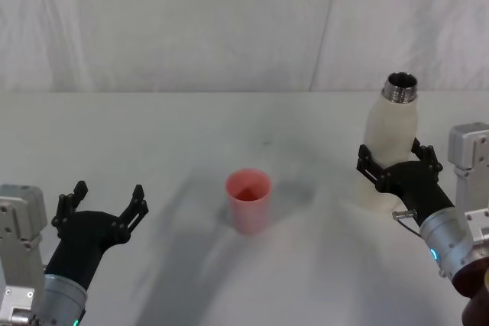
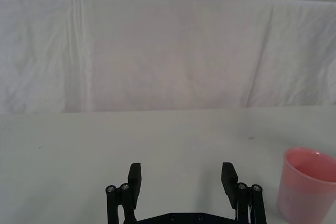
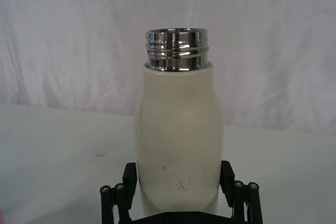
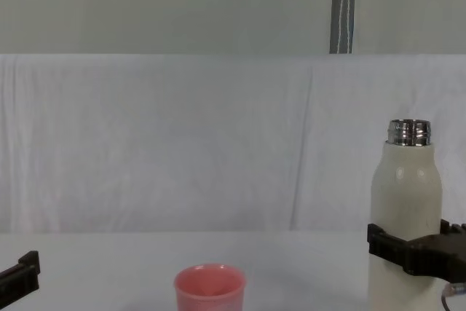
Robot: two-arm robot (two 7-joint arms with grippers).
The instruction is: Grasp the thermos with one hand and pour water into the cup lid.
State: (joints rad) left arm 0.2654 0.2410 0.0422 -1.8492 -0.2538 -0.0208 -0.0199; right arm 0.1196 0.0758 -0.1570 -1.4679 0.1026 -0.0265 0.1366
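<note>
The cream-white thermos (image 1: 391, 124) stands upright at the right of the table, its steel neck uncapped. My right gripper (image 1: 393, 159) is open around its lower body, one black finger on each side. The right wrist view has the thermos (image 3: 178, 119) between that gripper's (image 3: 178, 174) jaws, and the chest view has a black finger crossing the thermos (image 4: 404, 187) low down. The pink cup lid (image 1: 248, 200) sits upright mid-table, left of the thermos, also seen as the cup lid (image 4: 210, 289) from the chest. My left gripper (image 1: 107, 195) rests open at the near left, with the cup lid (image 2: 307, 187) off to its side.
The white table (image 1: 191, 127) is bare around the cup lid and the thermos. A white cloth backdrop (image 4: 182, 143) hangs behind the table's far edge, with a grey pole (image 4: 343, 5) above it.
</note>
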